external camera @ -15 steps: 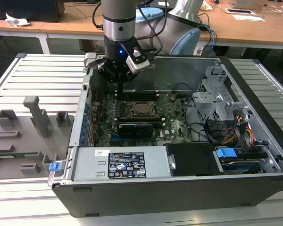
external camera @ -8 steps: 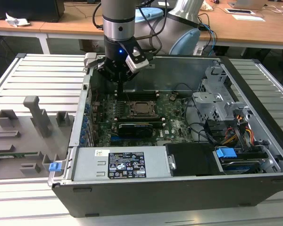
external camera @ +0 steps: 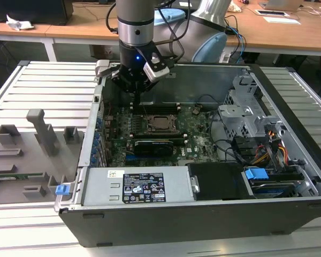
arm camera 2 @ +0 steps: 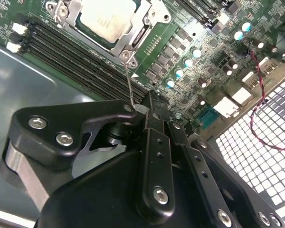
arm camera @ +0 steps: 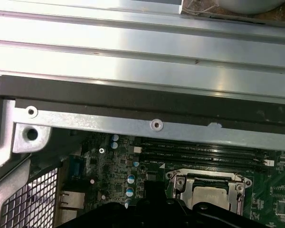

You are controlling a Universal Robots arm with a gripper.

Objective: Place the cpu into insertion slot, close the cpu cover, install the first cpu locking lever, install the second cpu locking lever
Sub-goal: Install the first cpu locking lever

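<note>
My arm's gripper (external camera: 136, 103) hangs in the upper middle of the exterior view, over the far edge of the green board (external camera: 200, 140) inside the open computer case (external camera: 176, 227). The chip (external camera: 160, 122) lies flat in its socket (external camera: 173, 127) near the centre of that frame, a little below and to the exterior view's right of the gripper.

In the second wrist view the chip's silver top shows through the window of the cover plate (arm camera 2: 138, 37), which lies flat around it. From one corner of the plate a thin wire lever (arm camera 2: 128, 80) runs towards the gripper. The fingertips (arm camera 2: 156, 105) stand narrow, pressed together with no gap that I can see. The lever's end is just beside them, and I cannot tell whether it is pinched or merely touched.

In the first wrist view chip and cover plate sit inside the case's metal rim (arm camera: 156, 126).
</note>
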